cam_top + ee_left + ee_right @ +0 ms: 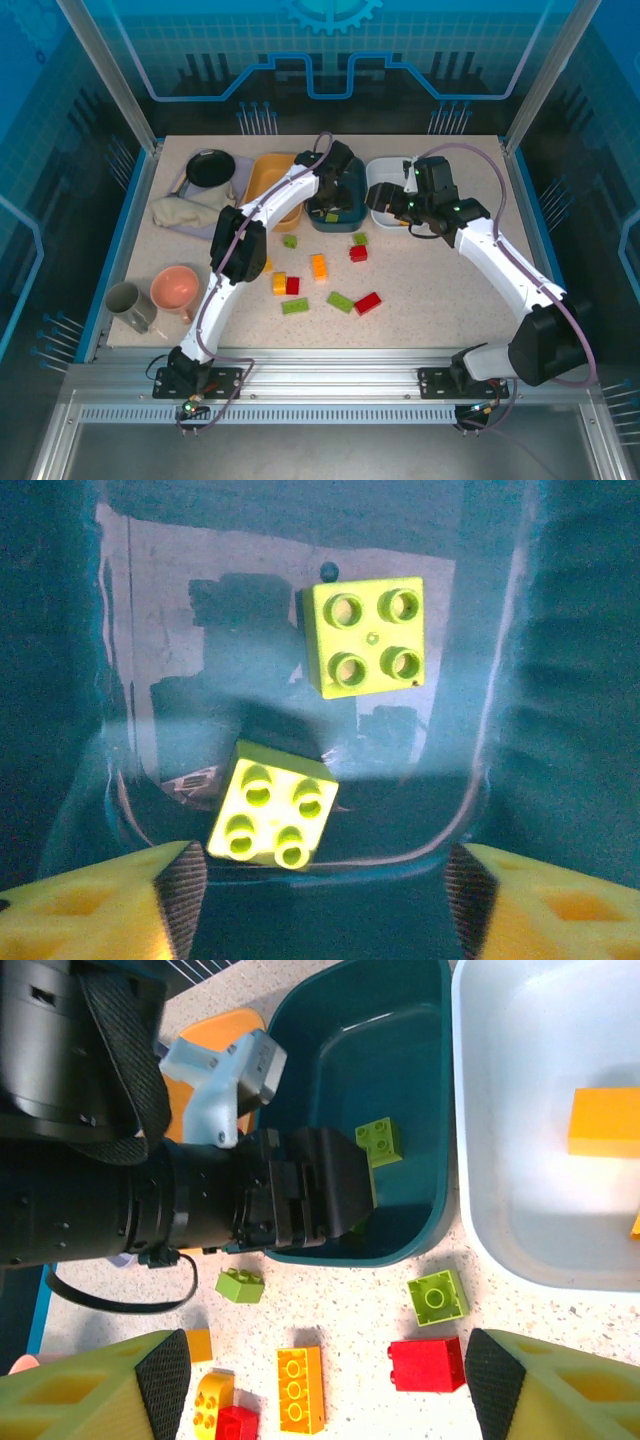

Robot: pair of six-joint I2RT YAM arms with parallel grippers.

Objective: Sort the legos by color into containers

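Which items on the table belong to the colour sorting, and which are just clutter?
Job: small red, green and yellow-orange plastic bricks; dark teal plastic bin; white plastic bin; orange-yellow plastic bin.
Clutter: round black pan; beige cloth; pink cup; grey cup.

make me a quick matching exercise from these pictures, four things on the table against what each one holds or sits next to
Things
1. teal bin
2. white bin
3. black pan
4. pink cup

Descriptions
a. holds a yellow-orange brick
b. holds two light green bricks
c. stands beside the grey cup
d. sits by the beige cloth

Pairs: 1-b, 2-a, 3-d, 4-c
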